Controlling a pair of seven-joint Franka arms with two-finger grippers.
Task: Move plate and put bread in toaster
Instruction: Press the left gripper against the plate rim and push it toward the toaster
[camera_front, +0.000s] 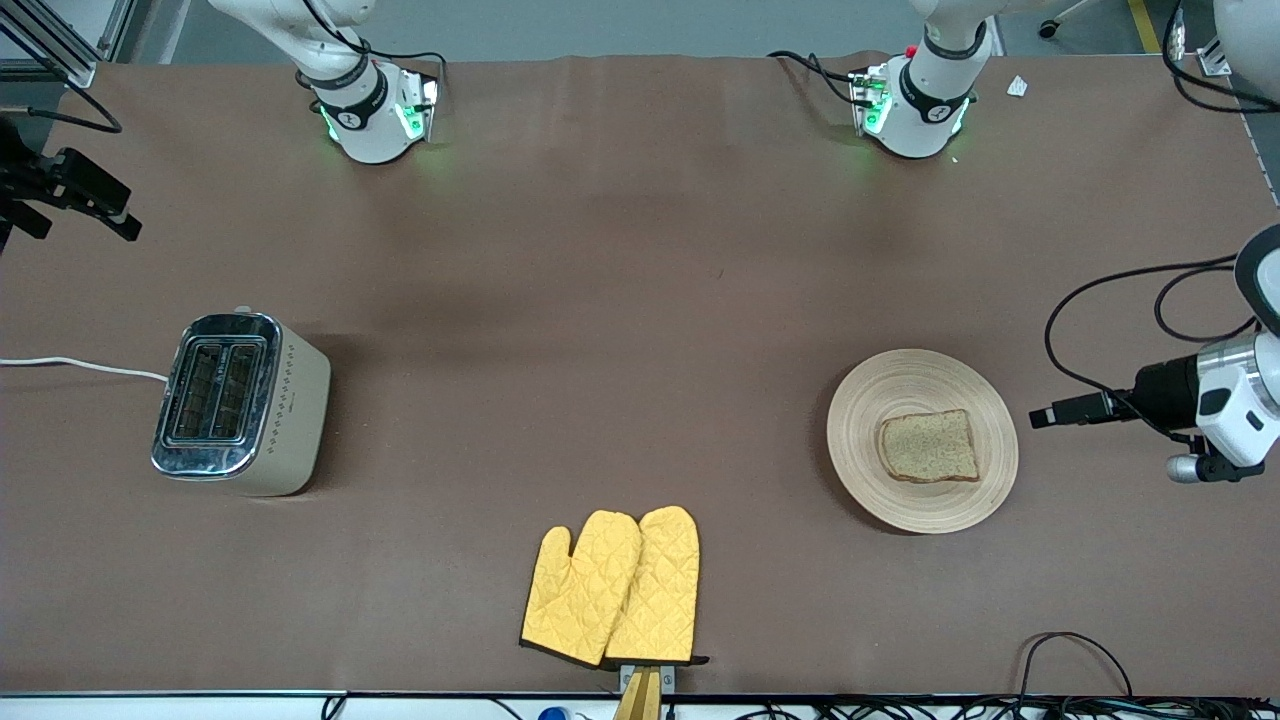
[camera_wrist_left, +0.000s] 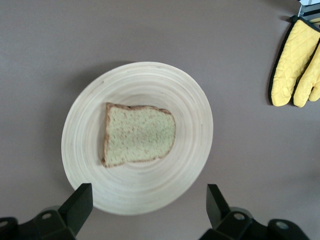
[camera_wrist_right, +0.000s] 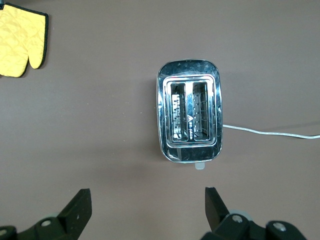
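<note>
Your toaster (camera_front: 240, 403) stands near the right arm's end of the table, the right gripper (camera_wrist_right: 145, 210) above it with fingers apart, empty. Oven mitts (camera_front: 615, 588) lie at the table's front edge. Toward the left arm's end, the bread (camera_front: 929, 446) rests on the plate (camera_front: 870, 400), beneath the spread, empty left gripper (camera_wrist_left: 150, 207); you'll find no legible writing.

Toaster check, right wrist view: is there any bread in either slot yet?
No. Both slots of the toaster show only bare wire racks, and the bread still lies on the plate.
</note>
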